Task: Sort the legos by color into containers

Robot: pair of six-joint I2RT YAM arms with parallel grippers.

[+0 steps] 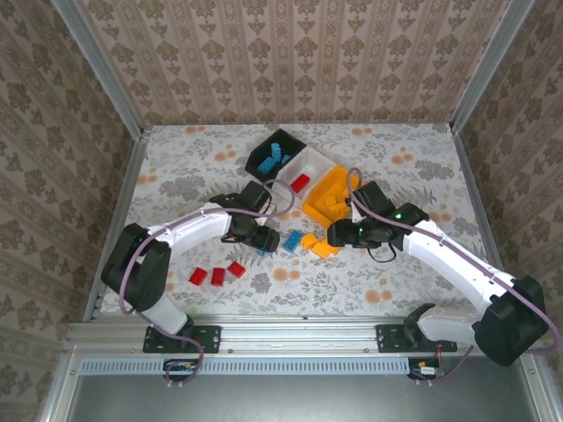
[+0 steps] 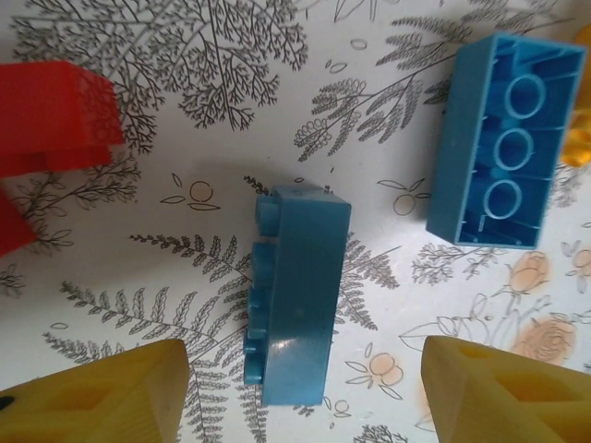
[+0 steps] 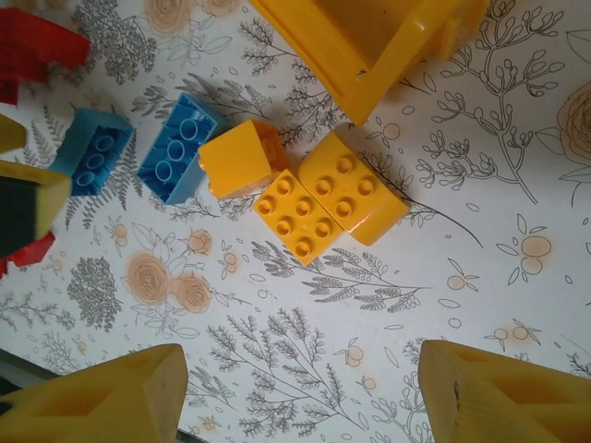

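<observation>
Left wrist: pincer [image 2: 300, 392] wide around lego [image 2: 297, 286]

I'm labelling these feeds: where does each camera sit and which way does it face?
Top external: above and behind, looking down at the table; left arm, right arm show.
Left wrist: on the left arm, facing down at a blue brick; left end effector open.
Right wrist: on the right arm, facing down at orange bricks; right end effector open.
Top and right wrist share the orange bin.

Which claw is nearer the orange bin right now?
Right. The right claw is just off the orange bin's near corner, by the loose orange bricks. The left claw is farther left, over a blue brick.
</observation>
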